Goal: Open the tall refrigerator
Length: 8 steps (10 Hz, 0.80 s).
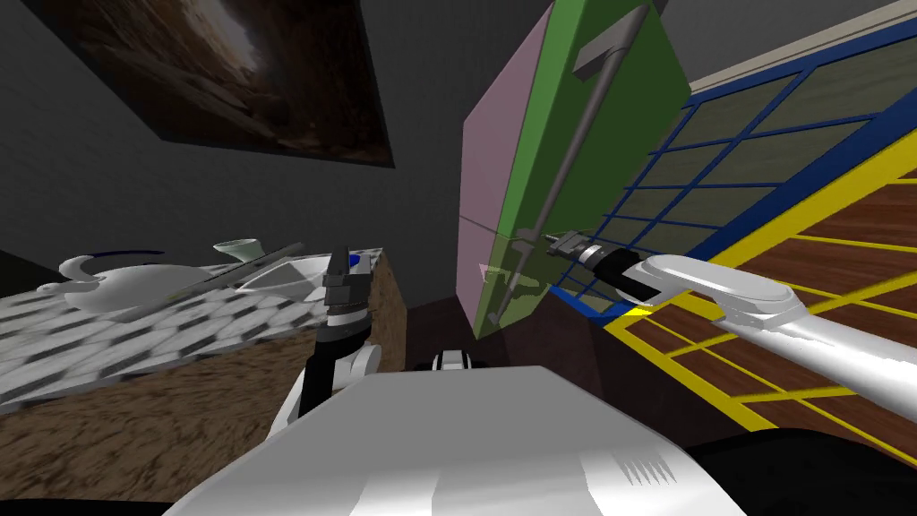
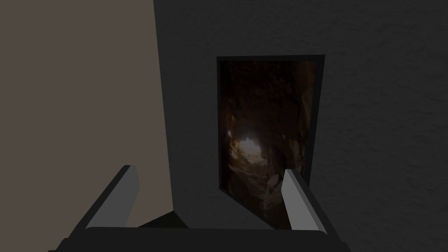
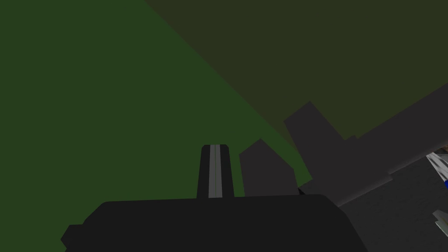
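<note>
The tall refrigerator has a green front and a pink side, and its green door lies flush with the body. A long grey bar handle runs down the door. My right gripper is at the handle's lower end, right against the door. In the right wrist view its fingers are pressed together with nothing between them, the green door close ahead and the grey handle just beside them. My left gripper is raised by the counter's corner, and the left wrist view shows it open and holding nothing.
A counter with a patterned top stands close on my left, carrying a white teapot and other white dishes. A blue-framed grid and yellow-lined wooden panels lie to the right of the refrigerator. A dark picture hangs on the wall.
</note>
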Motion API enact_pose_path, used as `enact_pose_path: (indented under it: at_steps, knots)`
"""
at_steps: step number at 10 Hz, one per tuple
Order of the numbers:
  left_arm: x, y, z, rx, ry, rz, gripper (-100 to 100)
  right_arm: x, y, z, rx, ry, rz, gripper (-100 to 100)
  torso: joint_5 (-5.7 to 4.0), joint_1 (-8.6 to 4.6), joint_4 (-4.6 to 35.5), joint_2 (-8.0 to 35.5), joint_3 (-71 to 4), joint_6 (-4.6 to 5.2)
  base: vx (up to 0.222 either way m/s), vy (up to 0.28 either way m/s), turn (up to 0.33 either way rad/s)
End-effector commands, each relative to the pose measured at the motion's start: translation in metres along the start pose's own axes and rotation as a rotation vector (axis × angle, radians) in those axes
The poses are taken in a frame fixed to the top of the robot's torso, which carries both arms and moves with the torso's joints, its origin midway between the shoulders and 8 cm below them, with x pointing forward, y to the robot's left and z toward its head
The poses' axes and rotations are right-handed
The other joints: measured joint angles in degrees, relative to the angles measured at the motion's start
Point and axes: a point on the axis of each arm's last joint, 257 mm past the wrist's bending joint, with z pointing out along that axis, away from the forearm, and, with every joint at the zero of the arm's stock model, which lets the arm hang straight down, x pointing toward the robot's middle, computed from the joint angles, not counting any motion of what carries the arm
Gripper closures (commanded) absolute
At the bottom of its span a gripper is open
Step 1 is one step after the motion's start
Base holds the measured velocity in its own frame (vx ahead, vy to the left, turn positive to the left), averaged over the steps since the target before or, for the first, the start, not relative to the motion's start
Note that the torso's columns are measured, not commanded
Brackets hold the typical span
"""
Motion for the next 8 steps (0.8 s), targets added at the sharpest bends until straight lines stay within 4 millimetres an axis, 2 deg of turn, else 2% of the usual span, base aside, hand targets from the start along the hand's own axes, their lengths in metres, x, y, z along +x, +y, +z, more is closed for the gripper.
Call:
enact_pose_path:
  at_steps: [1, 2, 3, 4, 5, 6, 7, 8]
  knots:
    - [0.000, 0.000, 0.000, 0.000, 0.000, 0.000, 0, 0.013, -0.010, -0.007, 0.040, 0.057, -0.001, 100, 0.02, -0.01, 0.03, 0.21, 0.09, -0.13, -0.157, -0.071, 0.484]
    - [0.000, 0.000, 0.000, 0.000, 0.000, 0.000, 0, 0.015, -0.016, -0.007, 0.062, 0.068, -0.001, 100, -0.03, -0.09, 0.07, 0.30, 0.18, -0.09, -0.087, -0.049, 0.161]
    - [0.000, 0.000, 0.000, 0.000, 0.000, 0.000, 0, 0.015, -0.016, -0.007, 0.064, 0.069, -0.001, 100, -0.03, -0.08, 0.04, 0.10, 0.08, 0.04, -0.013, -0.016, -0.063]
    - [0.000, 0.000, 0.000, 0.000, 0.000, 0.000, 0, 0.010, -0.023, -0.009, 0.082, 0.083, -0.028, 100, 0.00, 0.01, -0.03, -0.11, -0.07, 0.01, -0.105, -0.049, 0.249]
    - [0.000, 0.000, 0.000, 0.000, 0.000, 0.000, 0, 0.025, -0.024, -0.013, 0.093, 0.120, -0.007, 100, 0.01, -0.05, 0.00, 0.13, 0.03, -0.13, -0.145, -0.057, 0.371]
    - [0.000, 0.000, 0.000, 0.000, 0.000, 0.000, 0, 0.031, -0.028, -0.015, 0.114, 0.139, -0.007, 100, -0.02, -0.06, 0.06, 0.25, 0.15, -0.07, -0.078, -0.023, 0.193]
    - [0.000, 0.000, 0.000, 0.000, 0.000, 0.000, 0, 0.023, -0.030, -0.014, 0.119, 0.145, -0.036, 100, 0.00, 0.00, 0.03, 0.10, 0.07, 0.00, -0.148, -0.038, 0.356]
    - [0.000, 0.000, 0.000, 0.000, 0.000, 0.000, 0, 0.031, -0.038, -0.018, 0.145, 0.174, -0.016, 100, 0.01, -0.02, 0.05, 0.24, 0.12, -0.09, -0.152, -0.044, 0.451]
